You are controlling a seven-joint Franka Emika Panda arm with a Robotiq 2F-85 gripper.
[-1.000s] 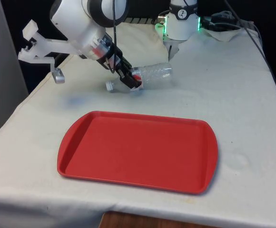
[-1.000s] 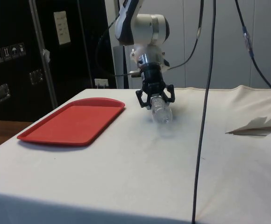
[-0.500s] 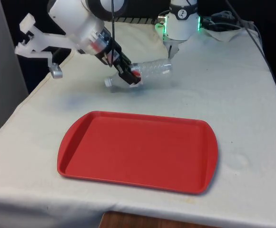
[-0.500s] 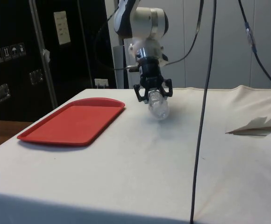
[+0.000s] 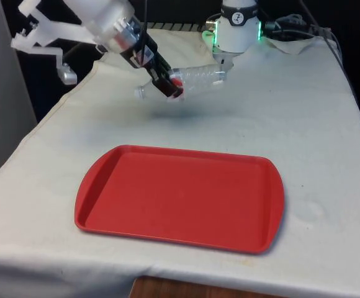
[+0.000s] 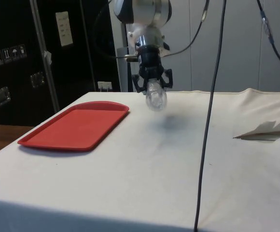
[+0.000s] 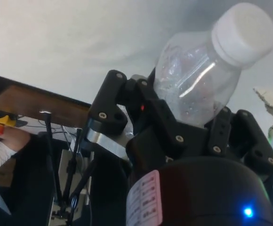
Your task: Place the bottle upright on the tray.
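Note:
A clear plastic bottle point(image 5: 195, 77) with a white cap point(image 5: 140, 94) hangs on its side above the cloth, well behind the red tray point(image 5: 180, 195). My gripper point(image 5: 166, 85) is shut on the bottle around its middle. In the side view the bottle point(image 6: 155, 98) points its bottom towards the camera, held by the gripper point(image 6: 152, 81) to the right of the tray point(image 6: 77, 124). The wrist view has the bottle point(image 7: 197, 84) clamped between the black fingers point(image 7: 167, 122), white cap point(image 7: 242, 28) outwards. The tray is empty.
The robot's base point(image 5: 236, 28) stands just behind the bottle. Crumpled white cloth or paper point(image 6: 268, 129) lies on the table at the side view's right. Cables point(image 6: 212, 87) hang down in the side view. A person's arm point(image 7: 0, 143) appears in the wrist view.
The gripper has lifted the bottle off the cloth and carried it upward. The bottle stays roughly horizontal.

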